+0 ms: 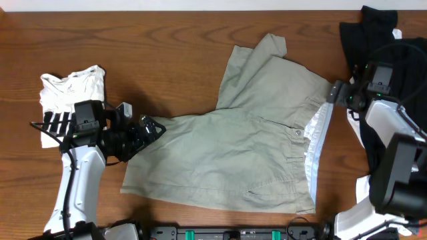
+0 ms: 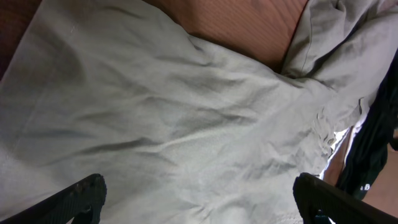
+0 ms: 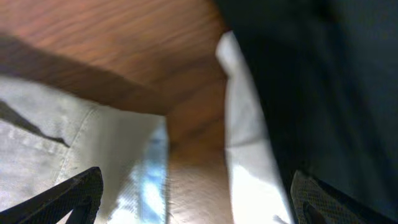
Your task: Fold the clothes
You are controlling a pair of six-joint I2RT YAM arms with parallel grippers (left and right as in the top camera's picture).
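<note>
The khaki-grey shorts lie spread flat across the middle of the wooden desk. One leg reaches toward the far edge and the other fans out to the left. The buttoned waistband is turned toward the right side, with its paler lining showing along that edge.

The left gripper sits right at the left leg's hem, at the upper corner of that leg. From its own wrist camera, its fingers stand wide apart with nothing caught between them, and rumpled khaki fabric fills the space below. Whether the tips actually touch the cloth I cannot tell.

The right gripper is at the far end of the waistband, just beside the pale lining. Its fingers are also spread wide and hold nothing. Between them I see bare wood, with the edge of the shorts to one side and a strip of white cloth against a dark garment on the other.

A small white tee lies bunched at the left, behind the left arm and apart from the shorts. The black garments are heaped at the far right corner, under and behind the right arm.
</note>
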